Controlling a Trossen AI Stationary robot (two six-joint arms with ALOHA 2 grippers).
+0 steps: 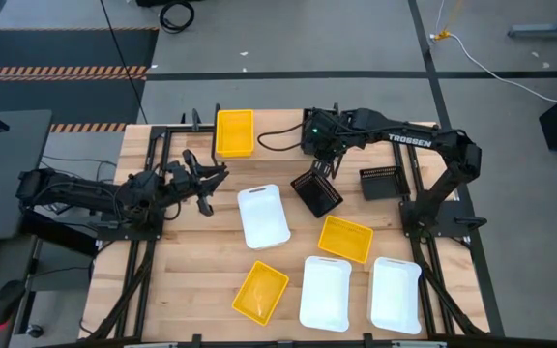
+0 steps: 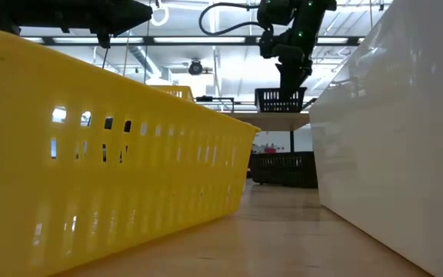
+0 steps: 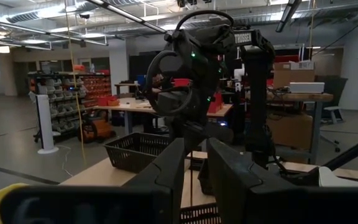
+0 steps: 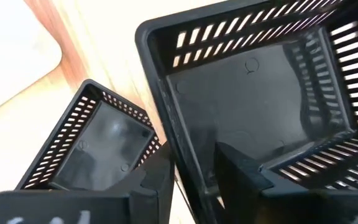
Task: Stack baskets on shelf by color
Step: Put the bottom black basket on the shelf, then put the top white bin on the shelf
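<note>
1. Right gripper opening around the rim of a black basket: in the right wrist view, one finger outside the slotted side wall, the other inside, wall loose between.
2. Set on the shelf at the table's far edge, beyond a second black basket lying on the tabletop just beside a white basket; in the right wrist view that lower black basket seen below and to one side of the one on the shelf.
3. Left gripper out over the left half of the table, fingers spread apart, nothing between them, near the white basket but not touching.
4. Third black basket resting on the tabletop at the right; a yellow basket at the far edge of the table.
5. On the near half: two more yellow baskets and two more white baskets, all apart from one another.
6. Only in the low view: black basket standing on the shelf's board, with a dark basket on the table under it; view hemmed in by a yellow basket wall and a white one.
7. Only in the left wrist view: the right arm face-on, with a workshop, benches and shelving beyond.
8. Readable writing: "TROSSEN" in white on the right arm.
</note>
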